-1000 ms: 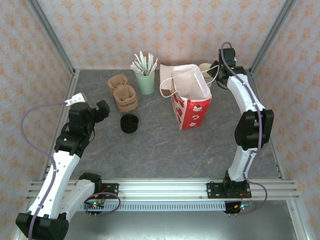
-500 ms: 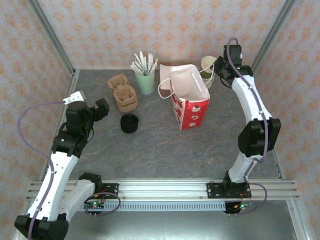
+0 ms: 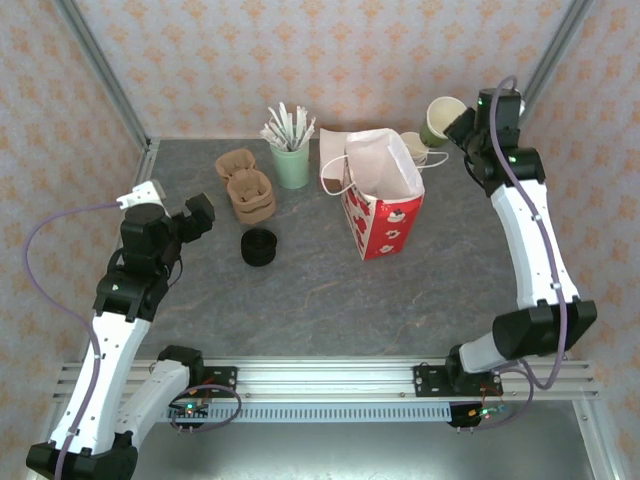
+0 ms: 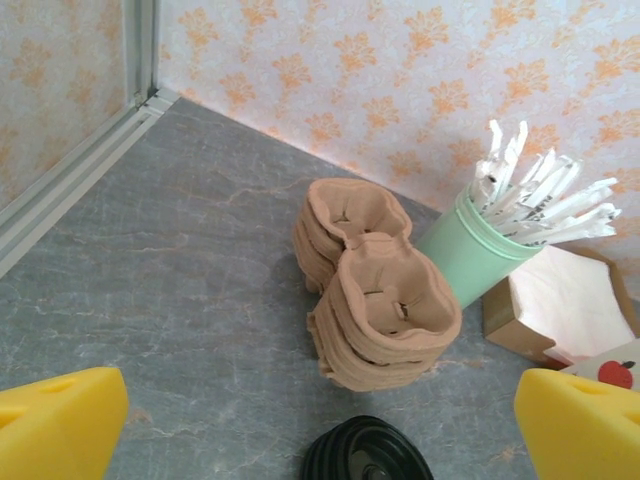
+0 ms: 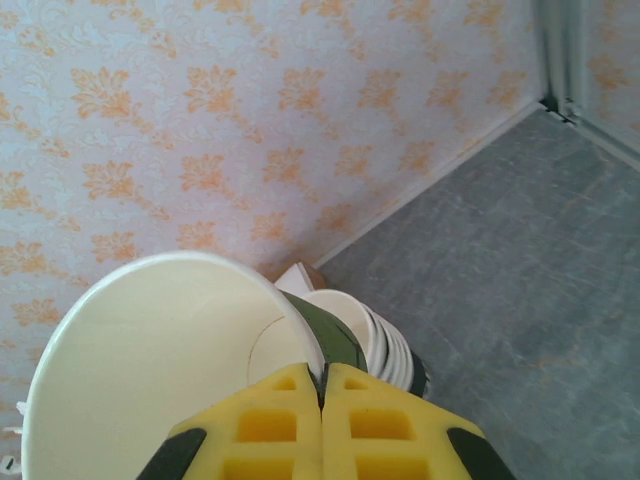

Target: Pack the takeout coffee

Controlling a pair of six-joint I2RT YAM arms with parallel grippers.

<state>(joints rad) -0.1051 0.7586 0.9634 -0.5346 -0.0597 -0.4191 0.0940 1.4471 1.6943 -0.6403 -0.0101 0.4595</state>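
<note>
The right end effector (image 5: 322, 384) is clenched on the rim of the takeout coffee cup (image 5: 160, 390), one yellow finger inside the wall and one outside, and holds it in the air above the far right corner of the surface (image 3: 300, 300). The cup has olive-green sides and a cream inside, carries no lid, and nothing can be seen in it. It is judged light and thin-walled: a hard pinch would dent the rim, and the smooth paper may slip, so a grip low on the rim or around the body would hold it more safely (once lidded, around the body below the lid seems best). Just below it, at the far edge, stands the stack of lidless cups (image 5: 372, 335), nested one in another. Next toward the middle is the red-and-white bag (image 3: 382, 222), upright with its mouth open; nothing can be made out inside, and it looks soft enough to tip if knocked. Left of it lies the low black stack of lids (image 3: 259, 246), then the brown pulp carriers (image 4: 375, 320), stacked, and a mint-green tumbler (image 4: 468, 258) full of wrapped sticks. Near the left edge the left end effector (image 3: 198, 217) hangs released, jaws wide.
</note>
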